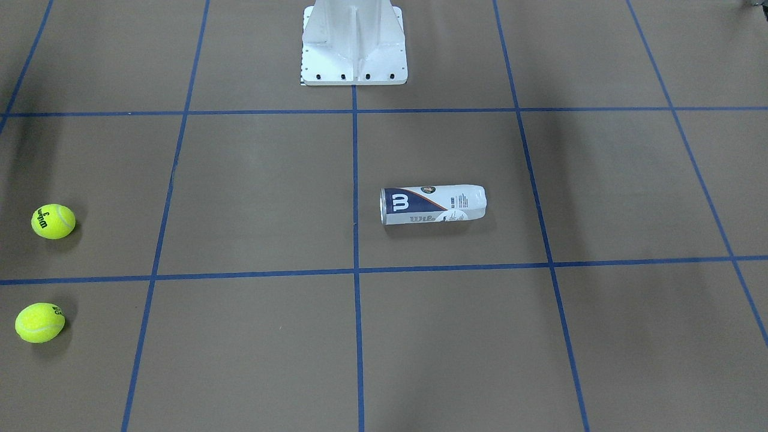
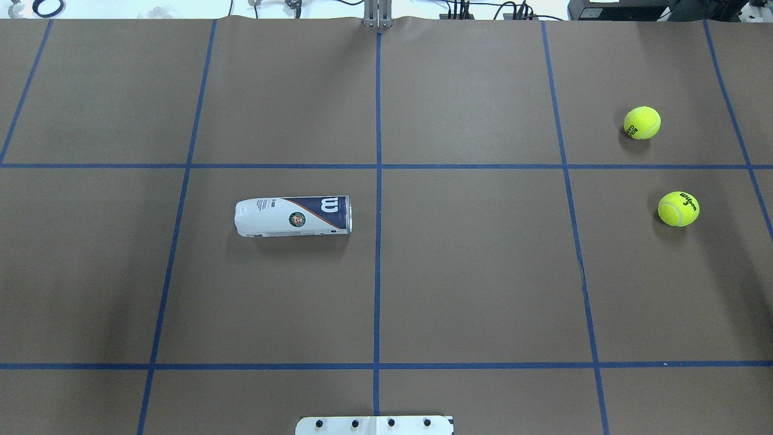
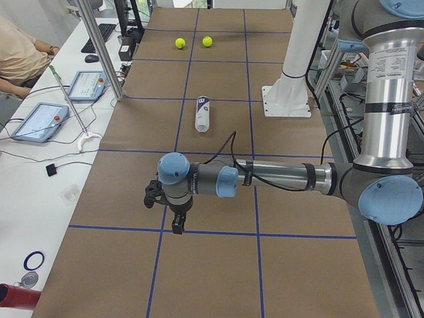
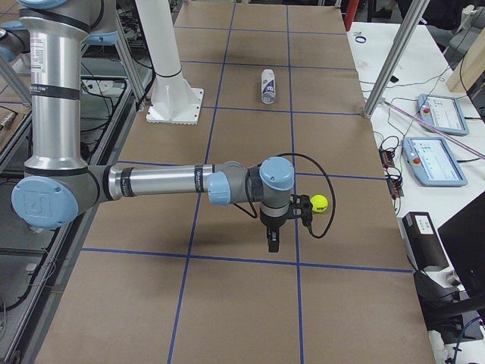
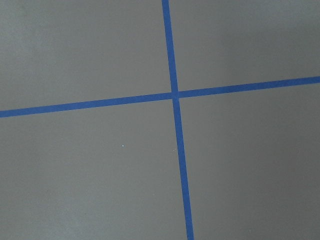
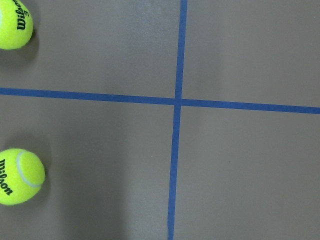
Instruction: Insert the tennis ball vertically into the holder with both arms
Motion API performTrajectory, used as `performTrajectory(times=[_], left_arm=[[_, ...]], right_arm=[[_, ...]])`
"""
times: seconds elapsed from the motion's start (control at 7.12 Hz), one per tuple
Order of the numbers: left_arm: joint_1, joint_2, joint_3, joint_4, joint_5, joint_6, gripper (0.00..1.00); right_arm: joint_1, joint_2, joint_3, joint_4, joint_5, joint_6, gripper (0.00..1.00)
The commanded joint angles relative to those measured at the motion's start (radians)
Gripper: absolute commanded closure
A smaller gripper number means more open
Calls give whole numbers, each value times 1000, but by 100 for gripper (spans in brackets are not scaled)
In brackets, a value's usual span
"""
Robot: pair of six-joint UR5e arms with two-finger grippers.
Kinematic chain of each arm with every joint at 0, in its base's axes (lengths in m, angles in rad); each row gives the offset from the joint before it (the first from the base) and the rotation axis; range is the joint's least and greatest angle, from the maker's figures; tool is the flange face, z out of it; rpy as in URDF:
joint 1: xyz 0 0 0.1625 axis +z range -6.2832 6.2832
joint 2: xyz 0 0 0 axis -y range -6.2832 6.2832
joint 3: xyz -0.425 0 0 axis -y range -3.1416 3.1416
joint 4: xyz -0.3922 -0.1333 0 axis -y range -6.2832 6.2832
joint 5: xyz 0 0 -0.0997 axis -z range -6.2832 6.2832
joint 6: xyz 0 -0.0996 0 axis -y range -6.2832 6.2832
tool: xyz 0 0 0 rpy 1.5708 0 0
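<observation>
**Holder** (image 2: 293, 215): lies on its side on the counter (image 2: 483, 290), at 9 o'clock from the counter centre in the overhead view. Its long axis runs 9 to 3 o'clock, and the navy "W" end faces 3 o'clock, just short of the centre tape line (image 2: 378, 181).

**Tennis balls**: far ball (image 2: 642, 122) sits at 2 o'clock from the centre and near ball (image 2: 678, 208) at 3 o'clock. They are apart from each other and well apart from the holder.

**Left tool** (image 3: 177, 227): hangs over a tape crossing, pointing down at the counter. It shows only in the left side view, so how far it is open cannot be told, but it grips nothing.

**Right tool** (image 4: 273, 244): also points down. One ball shows at 2 o'clock from it in the right side view. Its opening cannot be told either, and it too grips nothing.

**Pedestal base** (image 2: 374, 425): at 6 o'clock, on the counter edge.
</observation>
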Motion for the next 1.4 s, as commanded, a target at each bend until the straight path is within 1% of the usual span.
performTrajectory(times=[0.0, 0.14, 0.42, 0.56, 0.7, 0.84, 0.98, 1.12, 1.26], left_arm=[[-1, 0, -33, 0, 0, 0, 0], [0, 2, -53, 7, 0, -2, 0], [3, -3, -47, 6, 2, -2, 0], [5, -19, -49, 1, 2, -5, 0], [5, -39, -44, 6, 0, -12, 0], [6, -58, -40, -31, 2, -9, 0], [6, -97, 1, -49, -9, 0, 0], [6, -105, -6, -116, -9, 0, 0], [10, -108, 20, -225, -9, -11, 0]], right_arm=[[0, 3, 3, 0, 3, -2, 0], [0, 1, 5, 0, 9, -4, 0], [-11, 18, 5, 2, 6, -4, 0], [-11, 50, 6, 24, 3, 5, 0], [-11, 52, -8, 52, -1, 8, 0], [-11, 50, -12, 52, 8, 8, 0], [-11, 52, -5, 55, 9, 10, 0], [-11, 53, 1, 58, 6, 10, 0], [-11, 53, -2, 58, 6, 8, 0]])
